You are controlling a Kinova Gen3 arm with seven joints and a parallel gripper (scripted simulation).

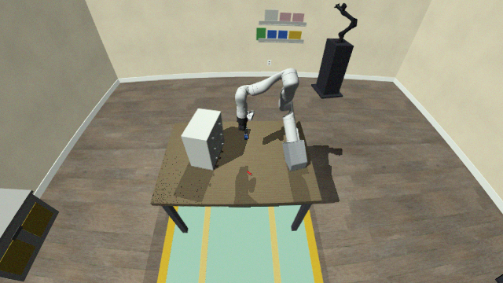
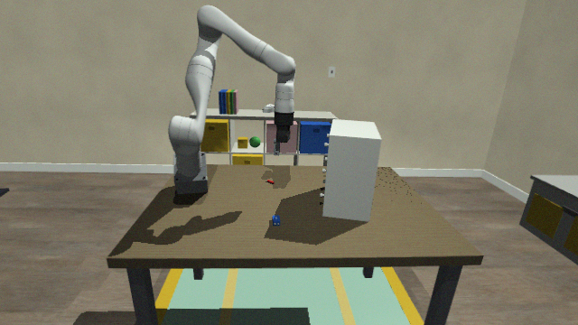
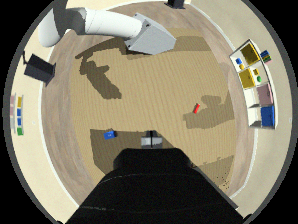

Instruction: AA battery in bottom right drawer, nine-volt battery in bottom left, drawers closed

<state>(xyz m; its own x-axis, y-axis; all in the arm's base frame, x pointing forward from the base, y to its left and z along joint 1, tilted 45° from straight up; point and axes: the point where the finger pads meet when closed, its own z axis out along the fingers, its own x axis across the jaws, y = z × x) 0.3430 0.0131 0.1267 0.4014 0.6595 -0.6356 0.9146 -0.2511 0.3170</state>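
The white chest (image 1: 201,127) (image 2: 349,173) stands upright on the table, its knobbed front facing the arm's base; no drawer visibly sticks out, though the front is seen only at a slant. The red AA battery (image 1: 249,173) (image 2: 270,181) (image 3: 196,108) lies on the table. The blue nine-volt battery (image 1: 246,137) (image 2: 275,220) (image 3: 109,135) lies on the table, in or at the edge of the chest's shadow. My gripper (image 1: 245,132) (image 2: 276,153) (image 3: 151,136) points down, shut and empty, high above the table in front of the chest. It is clear of both batteries.
The table (image 1: 271,185) (image 2: 217,244) carries the arm's base (image 1: 295,155) (image 2: 191,181) (image 3: 151,37) across from the drawer fronts. The chest stands about as high as the fingertips and close beside them. Shelves and a cabinet stand away from the table.
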